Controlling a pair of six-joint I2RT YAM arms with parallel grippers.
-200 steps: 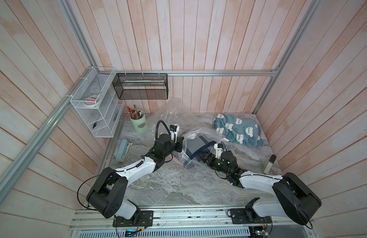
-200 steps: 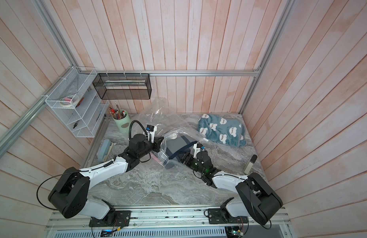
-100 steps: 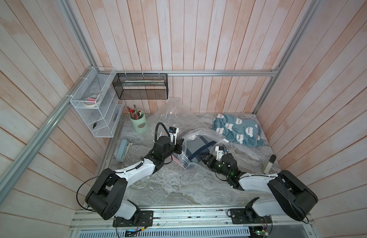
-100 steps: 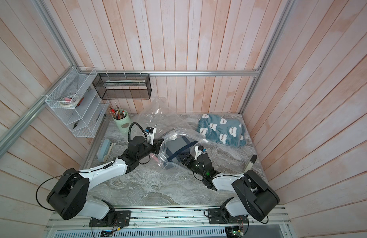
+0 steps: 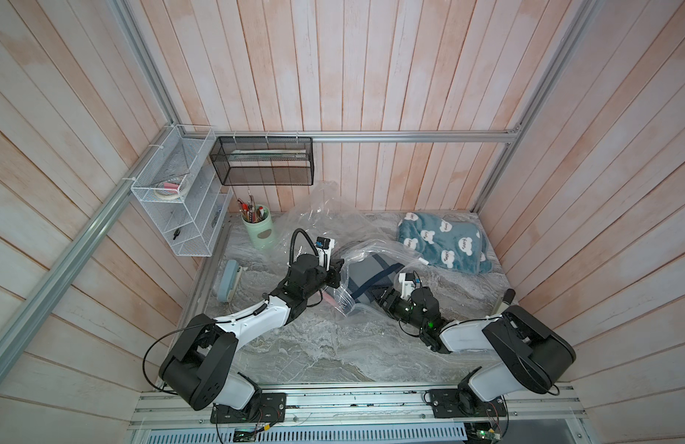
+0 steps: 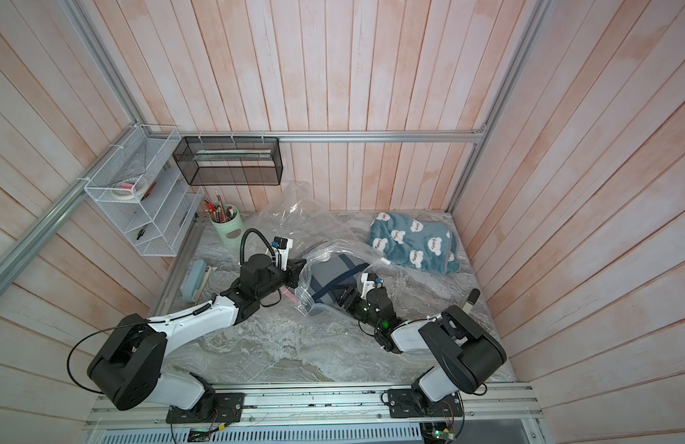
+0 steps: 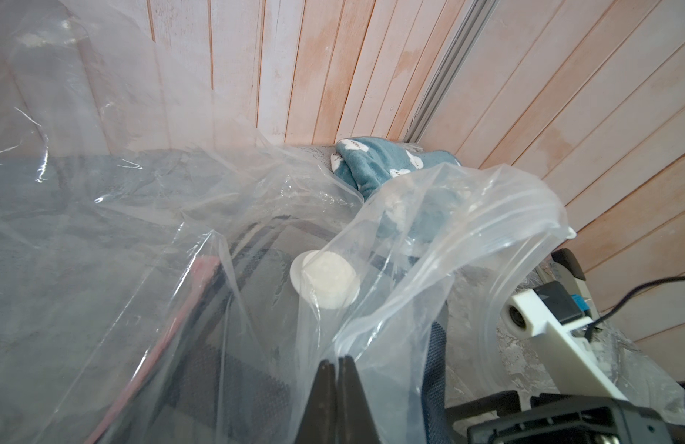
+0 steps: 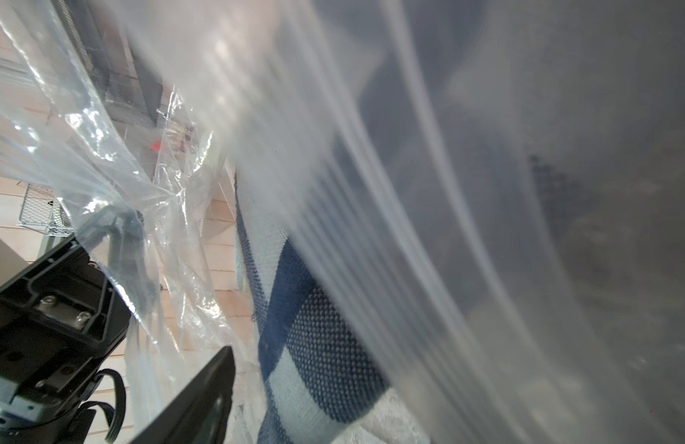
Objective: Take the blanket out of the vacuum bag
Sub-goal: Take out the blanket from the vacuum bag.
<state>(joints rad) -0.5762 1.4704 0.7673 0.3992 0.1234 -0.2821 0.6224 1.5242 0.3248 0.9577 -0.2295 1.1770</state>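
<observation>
The vacuum bag (image 5: 365,251) is clear crinkly plastic lying mid-table in both top views, its round white valve (image 7: 327,278) facing up. Inside it lies the blanket (image 5: 367,275), a grey and dark blue woven fold, whose end shows at the bag's mouth (image 8: 314,338). My left gripper (image 7: 337,363) is shut on a pinch of the bag's plastic edge and holds it raised at the bag's left side (image 6: 296,275). My right gripper (image 5: 380,301) is open at the bag's near right side. One of its fingers (image 8: 206,384) stands just apart from the blanket's end. The bag's film hides the other finger.
A teal blanket with white bear faces (image 5: 444,242) lies at the back right, outside the bag. A green pen cup (image 5: 258,230), a white wire shelf (image 5: 179,203) and a black mesh basket (image 5: 262,161) line the back left. A pale blue stapler (image 5: 228,280) lies at the left edge.
The right arm's rear links have swung left and its gripper has sunk slightly. The left gripper keeps its hold and has barely moved.
</observation>
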